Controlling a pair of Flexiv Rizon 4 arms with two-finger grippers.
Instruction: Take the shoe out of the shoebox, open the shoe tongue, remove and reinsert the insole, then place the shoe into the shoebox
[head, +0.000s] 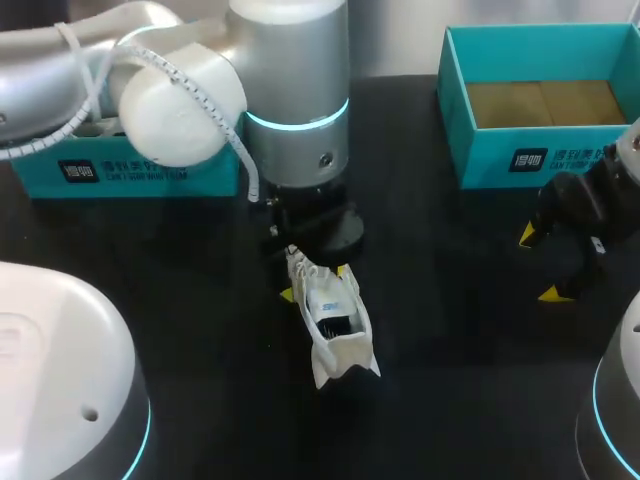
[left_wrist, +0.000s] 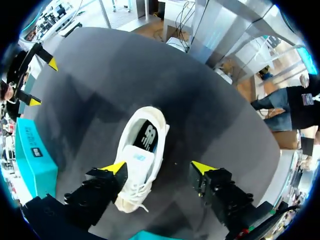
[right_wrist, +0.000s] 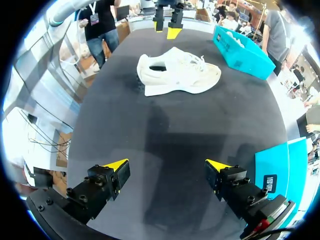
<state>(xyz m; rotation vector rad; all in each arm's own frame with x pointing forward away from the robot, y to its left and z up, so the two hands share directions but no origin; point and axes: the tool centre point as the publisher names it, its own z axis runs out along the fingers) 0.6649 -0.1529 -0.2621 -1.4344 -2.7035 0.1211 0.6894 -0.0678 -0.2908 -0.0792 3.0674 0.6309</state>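
**Shoe out on the desk, both jaws released**

Your shoe (head: 335, 325) is out of the box. It lies sole down on the black desk (head: 450, 380), just below the centre of the head view, with its toe toward the top of the frame and its heel toward the bottom. A dark insole shows through the opening.

Your left arm comes in from the upper left, and the left jaws hang over the toe end, spread wide and gripping nothing. In the left wrist view one yellow fingertip (left_wrist: 116, 168) sits over the laces, though you cannot tell if it touches. The other (left_wrist: 202, 167) is over bare desk beside the shoe.

The right jaws are at the right edge of the head view, also released with nothing between them, well apart from the shoe.

The open teal shoebox (head: 500, 160) stands at the upper right, just above the right jaws. A second teal box (head: 130, 175) at the upper left is largely hidden by the left arm.
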